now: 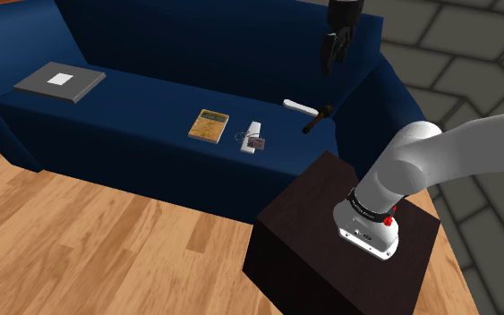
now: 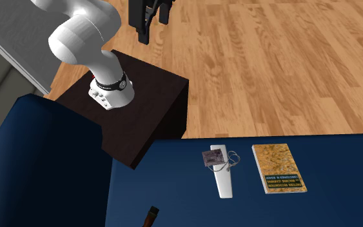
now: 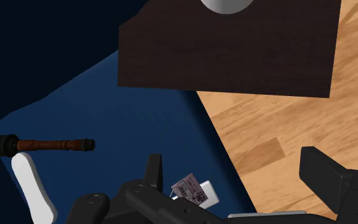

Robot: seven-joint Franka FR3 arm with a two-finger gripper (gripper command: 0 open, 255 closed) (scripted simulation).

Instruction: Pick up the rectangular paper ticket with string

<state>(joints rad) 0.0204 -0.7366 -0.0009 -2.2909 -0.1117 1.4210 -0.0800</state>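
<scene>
Navy sofa (image 1: 133,103) on wood-plank floor (image 1: 80,251); grey stone-tiled surface (image 1: 474,54) past sofa end.

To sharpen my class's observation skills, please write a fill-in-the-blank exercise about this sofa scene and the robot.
1. The ticket lies partly on a long ____ bar.
2. Ticket, bar and a yellow-brown book rest on a ____ sofa.
3. The dark stand sits on a ____ floor.
4. The gripper, well clear of the ticket, has its jaws ____.

Missing words: white; blue; wooden; open.
</scene>
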